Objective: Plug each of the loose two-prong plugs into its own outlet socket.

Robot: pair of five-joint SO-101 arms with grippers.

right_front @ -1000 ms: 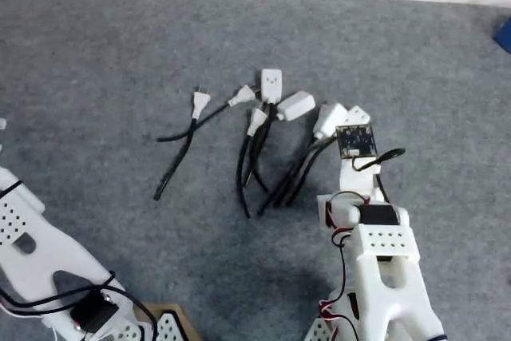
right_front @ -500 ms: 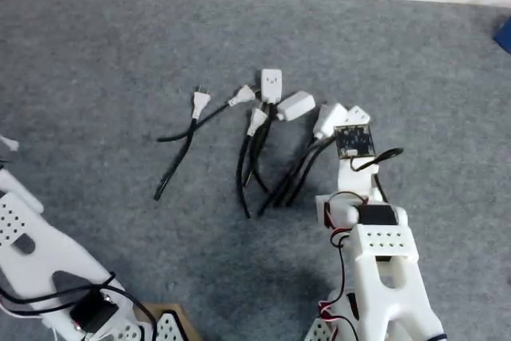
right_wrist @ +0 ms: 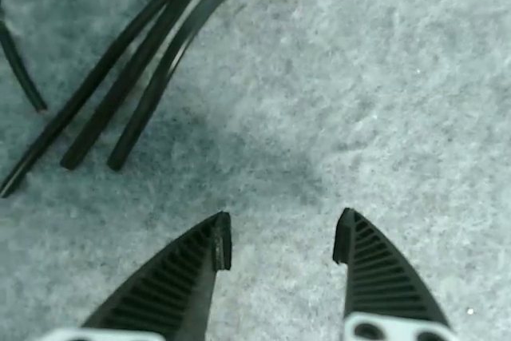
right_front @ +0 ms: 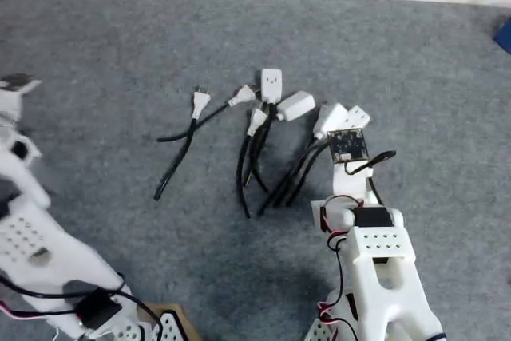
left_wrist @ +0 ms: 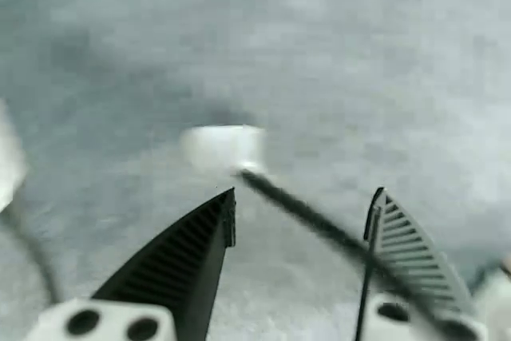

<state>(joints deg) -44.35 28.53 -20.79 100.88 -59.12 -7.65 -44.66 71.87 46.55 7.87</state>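
The left hand (left_wrist: 302, 207) has swung forward along the table's (right_front: 96, 45) left side.

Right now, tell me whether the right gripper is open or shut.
Open: the right gripper shows bare carpet in its wide gap, nothing held.

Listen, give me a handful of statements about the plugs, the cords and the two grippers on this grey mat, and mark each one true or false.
1. The right gripper is open. True.
2. A plug is pinched in the right gripper. False: only bare grey mat lies between its jaws.
3. The cords are white. False: they are black; the plugs and sockets are white.
4. The left gripper is open. True.
5. In the high view, the plugs and sockets lie along the mat's left edge. False: they are clustered near the middle.
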